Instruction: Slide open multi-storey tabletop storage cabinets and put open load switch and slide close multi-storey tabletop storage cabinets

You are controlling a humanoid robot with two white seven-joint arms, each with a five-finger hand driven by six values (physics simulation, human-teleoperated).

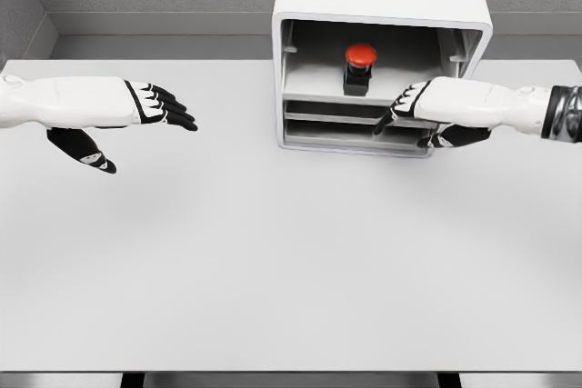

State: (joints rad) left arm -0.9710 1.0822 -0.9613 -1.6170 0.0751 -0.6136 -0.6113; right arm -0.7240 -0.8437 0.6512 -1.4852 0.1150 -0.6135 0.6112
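The white, rounded-corner tabletop storage cabinet (382, 6) stands at the far edge of the pale grey desk (291, 261), right of centre. Its top is cut off by the upper edge of the frame. The upper compartment is open at the front, and the load switch (358, 68), a black block with a red round button on top, stands upright inside it on the shelf. Two lower drawer fronts sit beneath this shelf; their right-hand portions are hidden behind the right hand (414, 111).

The right hand reaches in from the right edge, fingers extended toward the lower drawers and holding nothing. The fingertips appear to touch a drawer front, though contact cannot be confirmed from this angle. The thumb is partly concealed under the palm.

The left hand (150, 115) hovers above the desk at the left, well apart from the cabinet, fingers loosely extended and empty. Its forearm is cut off by the left frame edge.
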